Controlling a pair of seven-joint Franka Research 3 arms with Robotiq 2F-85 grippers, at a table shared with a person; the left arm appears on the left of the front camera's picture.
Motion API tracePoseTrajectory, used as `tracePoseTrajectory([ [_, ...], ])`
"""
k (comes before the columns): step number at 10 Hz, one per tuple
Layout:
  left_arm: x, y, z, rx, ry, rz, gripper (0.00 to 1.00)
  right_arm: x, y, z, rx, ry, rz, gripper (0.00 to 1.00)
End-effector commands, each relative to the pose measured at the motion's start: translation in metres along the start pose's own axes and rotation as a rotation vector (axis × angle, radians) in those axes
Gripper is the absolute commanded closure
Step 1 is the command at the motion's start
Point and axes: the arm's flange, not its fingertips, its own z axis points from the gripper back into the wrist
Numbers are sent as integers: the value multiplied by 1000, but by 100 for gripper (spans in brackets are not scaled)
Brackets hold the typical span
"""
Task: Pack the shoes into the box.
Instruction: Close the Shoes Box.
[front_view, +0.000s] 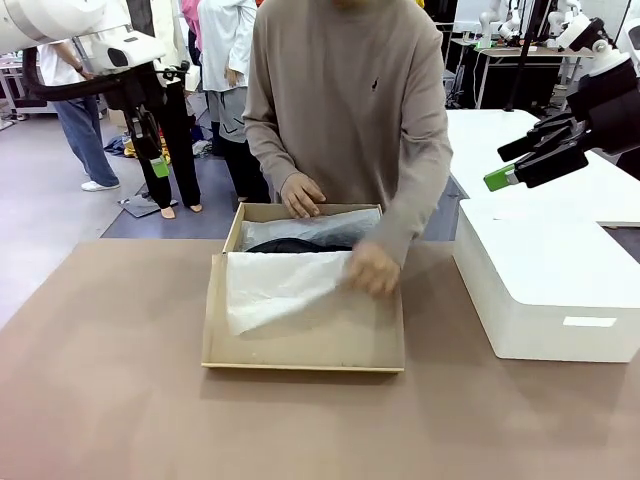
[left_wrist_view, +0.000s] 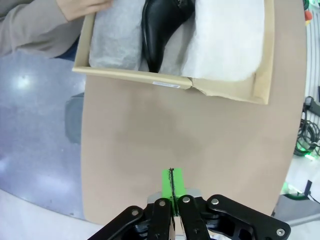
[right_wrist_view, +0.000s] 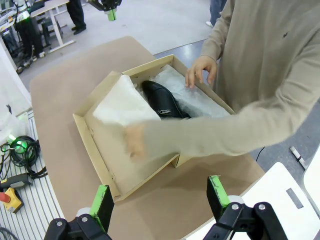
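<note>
The tan cardboard box (front_view: 300, 352) lies open mid-table, lined with white tissue paper (front_view: 272, 285). A shiny black shoe (front_view: 296, 245) lies in its far half, partly under the tissue; I cannot make out a second shoe. The person's one hand (front_view: 300, 195) rests on the far rim, the other hand (front_view: 372, 268) holds the tissue. My left gripper (front_view: 159, 166) hangs shut, high at the far left. The left wrist view has its gripper (left_wrist_view: 172, 183) above bare table, short of the box (left_wrist_view: 131, 75) and shoe (left_wrist_view: 157, 30). My right gripper (front_view: 505, 165) is open, high at the right. In the right wrist view its gripper (right_wrist_view: 160, 197) overlooks the box (right_wrist_view: 95, 145) and shoe (right_wrist_view: 162, 100).
A larger white rounded-corner box (front_view: 550, 290) stands on the table's right side, under the right gripper. The person stands at the far edge, arms over the tan box. Other people stand behind at the far left. Bare brown tabletop (front_view: 110, 380) spreads left and in front.
</note>
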Motion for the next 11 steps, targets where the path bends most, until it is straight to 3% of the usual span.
tracePoseTrajectory([
  [1, -2, 1, 2, 7, 13, -2, 100, 0, -3, -1, 16, -23, 14, 0],
  [4, 0, 0, 0, 0, 0, 0, 100, 0, -3, -1, 16, -23, 14, 0],
  [6, -10, 3, 0, -50, -19, -188, 100, 0, -3, -1, 16, -23, 14, 0],
  [11, -32, 16, -13, -129, -154, -402, 100, 0, -3, -1, 16, -23, 14, 0],
])
